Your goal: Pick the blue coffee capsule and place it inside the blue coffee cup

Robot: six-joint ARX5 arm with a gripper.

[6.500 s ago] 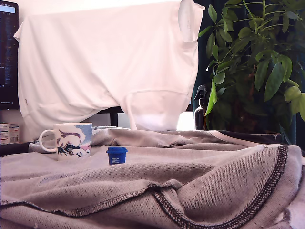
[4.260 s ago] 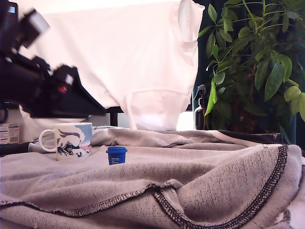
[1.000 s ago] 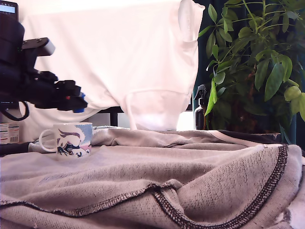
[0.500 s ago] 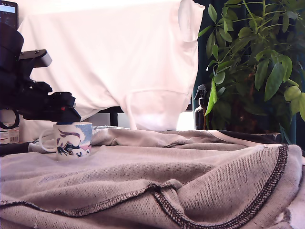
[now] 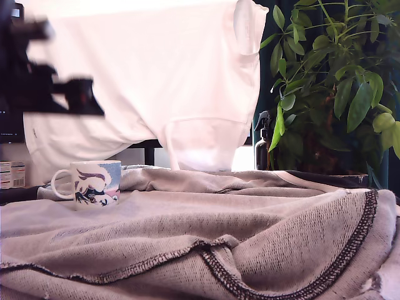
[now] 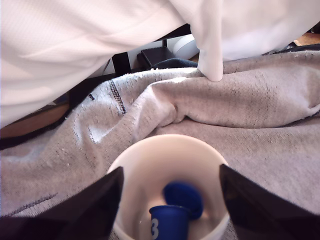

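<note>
The blue coffee cup (image 5: 94, 182), a white mug with a wave print, stands on the grey cloth at the exterior view's left, handle to the left. Its wall hides the blue coffee capsule in that view. The wrist view looks at a slant into the cup (image 6: 150, 160), and the blue coffee capsule (image 6: 181, 197) lies inside it on the bottom. My gripper (image 5: 87, 100) hangs blurred well above the cup. In the wrist view the gripper (image 6: 170, 175) is open, one dark finger (image 6: 80, 210) on each side of the cup's mouth, nothing between them.
A rumpled grey sweatshirt (image 5: 250, 231) covers the table in folds. A white shirt (image 5: 156, 75) hangs behind. A leafy plant (image 5: 337, 81) and a dark spray bottle (image 5: 263, 147) stand at the exterior view's right. A small box (image 5: 11, 174) sits at far left.
A second ago the gripper held the capsule above the cup, then dipped to the rim. Now the capsule lies in the cup and the empty gripper has risen.
</note>
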